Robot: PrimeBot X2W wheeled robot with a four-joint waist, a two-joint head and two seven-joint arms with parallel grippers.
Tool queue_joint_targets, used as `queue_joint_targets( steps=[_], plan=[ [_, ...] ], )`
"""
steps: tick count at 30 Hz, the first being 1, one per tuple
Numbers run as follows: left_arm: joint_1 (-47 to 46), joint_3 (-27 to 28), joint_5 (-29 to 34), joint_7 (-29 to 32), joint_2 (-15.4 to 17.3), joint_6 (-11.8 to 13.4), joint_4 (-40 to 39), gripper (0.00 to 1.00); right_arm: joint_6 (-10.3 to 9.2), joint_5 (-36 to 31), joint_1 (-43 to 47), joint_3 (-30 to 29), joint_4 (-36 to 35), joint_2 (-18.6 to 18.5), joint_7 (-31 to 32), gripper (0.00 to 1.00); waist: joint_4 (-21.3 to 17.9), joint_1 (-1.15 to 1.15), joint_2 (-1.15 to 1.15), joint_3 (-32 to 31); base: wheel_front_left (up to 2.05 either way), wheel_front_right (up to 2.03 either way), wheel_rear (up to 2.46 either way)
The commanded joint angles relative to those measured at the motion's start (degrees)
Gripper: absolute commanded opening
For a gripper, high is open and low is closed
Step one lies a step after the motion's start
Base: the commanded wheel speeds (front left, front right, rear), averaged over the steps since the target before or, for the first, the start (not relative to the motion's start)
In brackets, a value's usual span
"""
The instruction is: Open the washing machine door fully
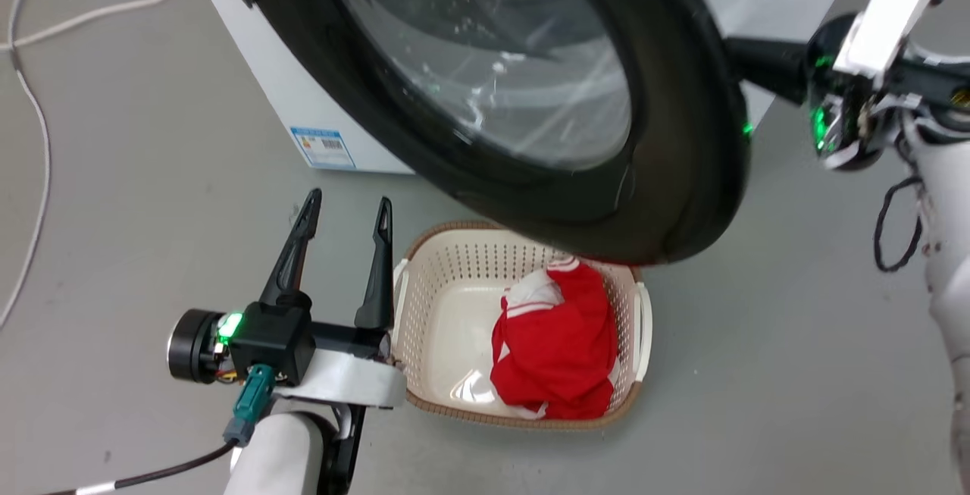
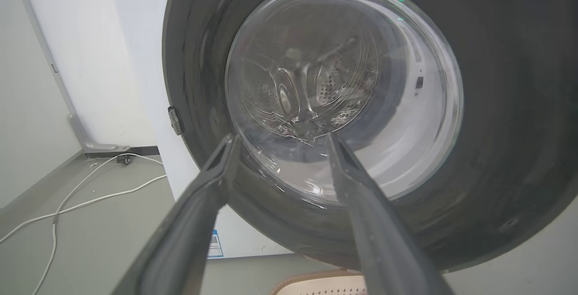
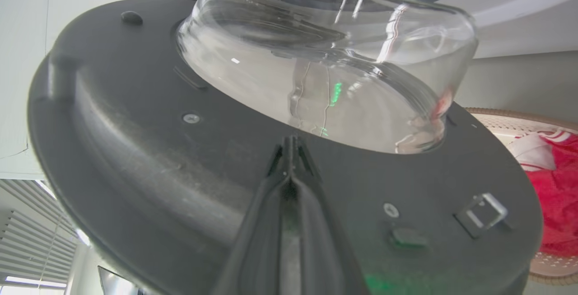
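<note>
Our right claw [image 3: 291, 143], pinched shut on nothing, presses the door [image 1: 682, 139]; we fear it skidding off the slick face. Left claw [image 1: 348, 203] hangs wide.

Head view: the washing machine door [image 1: 682, 139] is cropped at 12 o'clock. It hides most of the washing machine [image 1: 280, 78] front, the laundry basket [image 1: 439, 252] rim at its 1 o'clock, and the right gripper [image 1: 746, 59] fingertips at the door's 3 o'clock. Print on the blue sticker [image 1: 324, 148] is too small to read.
</note>
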Motion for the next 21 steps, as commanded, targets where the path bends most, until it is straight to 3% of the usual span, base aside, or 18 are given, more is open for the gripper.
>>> queue_joint_targets(
  steps=[1, 9, 21],
  plan=[
    [1.6, 0.4, 0.1, -0.1, 0.0, -0.4, 0.4, 1.00, 0.00, 0.5, 3.1, 0.6, -1.0, 1.5, 1.1, 0.00, 0.0, 0.00, 0.00, -4.2, 0.00, 0.00, 0.00],
    [5.1, 1.4, -0.1, -0.1, 0.0, -1.0, 1.1, 1.00, 0.00, 1.3, 10.0, 1.9, -4.5, 5.2, 2.6, 0.00, 0.3, 0.00, 0.00, -9.1, 0.00, 0.00, 0.00],
    [7.2, 1.8, -0.7, -0.1, 0.0, -1.4, 1.4, 1.00, 0.00, 3.7, 18.2, 4.6, -11.9, 10.2, 3.8, 0.00, 1.7, 0.00, 0.00, -11.4, 0.00, 0.00, 0.00]
  ],
)
